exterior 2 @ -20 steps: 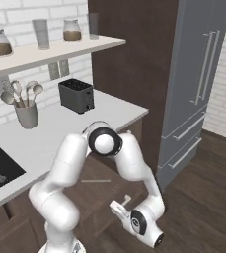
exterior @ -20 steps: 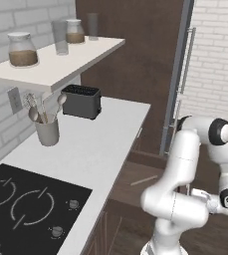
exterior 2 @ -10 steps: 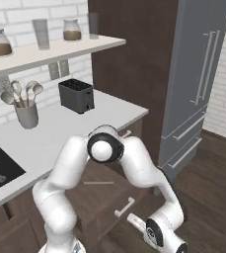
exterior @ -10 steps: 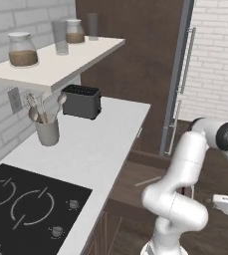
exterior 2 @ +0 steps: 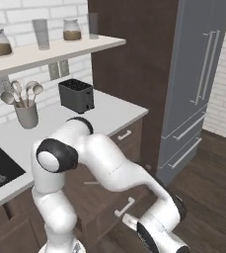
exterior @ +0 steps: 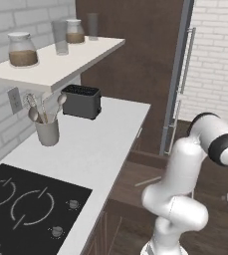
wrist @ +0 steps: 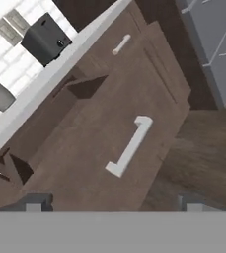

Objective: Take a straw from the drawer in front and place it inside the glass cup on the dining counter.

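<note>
Now, drawer [wrist: 92,148] pulled out, end effector [wrist: 112,202] spread wide, facing its white handle [wrist: 130,147]

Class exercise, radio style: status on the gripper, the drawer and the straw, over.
Gripper open, empty, facing the drawer front. Drawer pulled out; pale straw lying inside, untouched. Nothing between gripper and handle.

Rises white from the base, bends at a dark-jointed elbow and folds low toward the floor in both base views. Ends in a gripper [wrist: 113,202] with jaws spread wide, the two dark fingertips [wrist: 35,202] standing well apart at the bottom of the hand view, nothing between them. Points the hand forward and slightly down.
</note>
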